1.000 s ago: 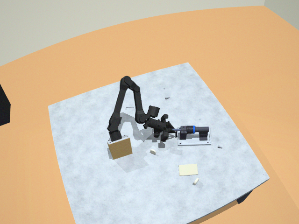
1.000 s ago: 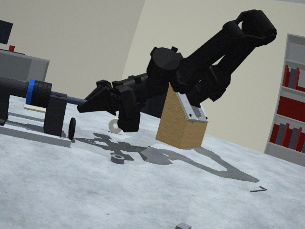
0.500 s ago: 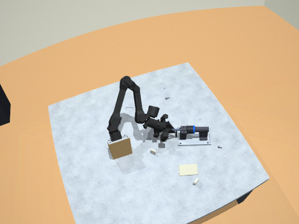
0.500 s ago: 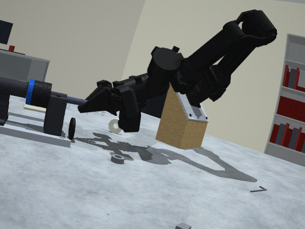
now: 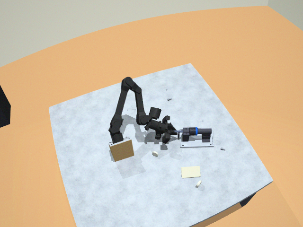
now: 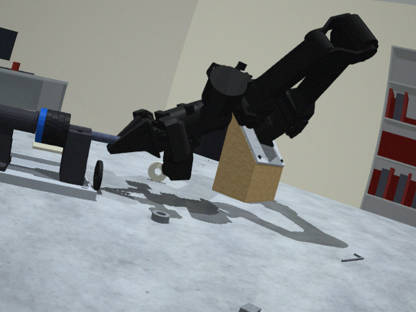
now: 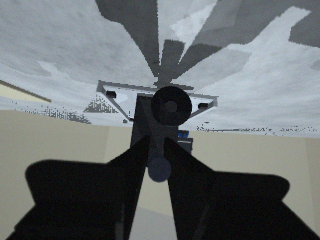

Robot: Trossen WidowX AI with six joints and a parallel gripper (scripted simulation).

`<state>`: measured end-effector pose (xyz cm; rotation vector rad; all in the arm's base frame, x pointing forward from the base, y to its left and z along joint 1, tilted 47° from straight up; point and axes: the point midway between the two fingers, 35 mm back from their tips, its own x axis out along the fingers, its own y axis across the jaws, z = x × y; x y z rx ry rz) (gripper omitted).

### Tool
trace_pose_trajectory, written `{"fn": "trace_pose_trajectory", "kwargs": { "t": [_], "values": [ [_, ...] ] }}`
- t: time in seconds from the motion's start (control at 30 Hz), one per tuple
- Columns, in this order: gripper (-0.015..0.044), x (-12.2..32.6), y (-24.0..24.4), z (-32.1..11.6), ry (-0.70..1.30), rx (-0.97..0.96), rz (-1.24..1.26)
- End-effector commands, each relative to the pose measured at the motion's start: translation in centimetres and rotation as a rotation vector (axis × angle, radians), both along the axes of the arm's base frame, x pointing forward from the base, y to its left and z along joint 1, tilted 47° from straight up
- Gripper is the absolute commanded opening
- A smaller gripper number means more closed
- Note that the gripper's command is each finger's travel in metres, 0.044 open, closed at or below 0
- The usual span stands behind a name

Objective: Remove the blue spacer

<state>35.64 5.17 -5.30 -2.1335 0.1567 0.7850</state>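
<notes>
The grey-blue shaft [image 5: 178, 131] [image 6: 104, 136] runs from the front post [image 5: 185, 137] [image 6: 75, 156] to my gripper [image 5: 175, 132] [image 7: 159, 152], which is shut on its free end. The blue spacer [image 5: 196, 131] [image 6: 41, 125] sits in line with the shaft against the big dark housing [image 5: 205, 131] [image 6: 18, 117]. Several black spacers [image 5: 192, 131] [image 6: 58, 127] fill the space between it and the front post. How deep the shaft reaches behind the spacers is hidden. In the wrist view the fingers flank the round shaft end [image 7: 159, 170].
A thin black disc [image 6: 97, 175] [image 7: 171, 106] stands upright by the end of the light base plate [image 5: 195, 146]. A wooden block [image 5: 123, 151] [image 6: 231, 168] bears the arm. A cream pad [image 5: 191, 171], cream rings [image 5: 155, 153] [image 5: 199, 183], a grey ring [image 6: 160, 216] and a hex key [image 6: 352, 259] lie around.
</notes>
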Motion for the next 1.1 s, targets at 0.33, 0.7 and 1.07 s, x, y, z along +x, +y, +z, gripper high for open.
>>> {"fn": "trace_pose_trajectory", "kwargs": {
  "t": [0.33, 0.7, 1.07],
  "values": [
    [0.0000, -0.17, 0.06, 0.11, 0.000, 0.005, -0.002],
    [0.0000, -0.28, 0.08, 0.14, 0.000, 0.005, -0.002],
    [0.0000, -0.39, 0.11, 0.17, 0.000, 0.005, -0.002]
  ]
}}
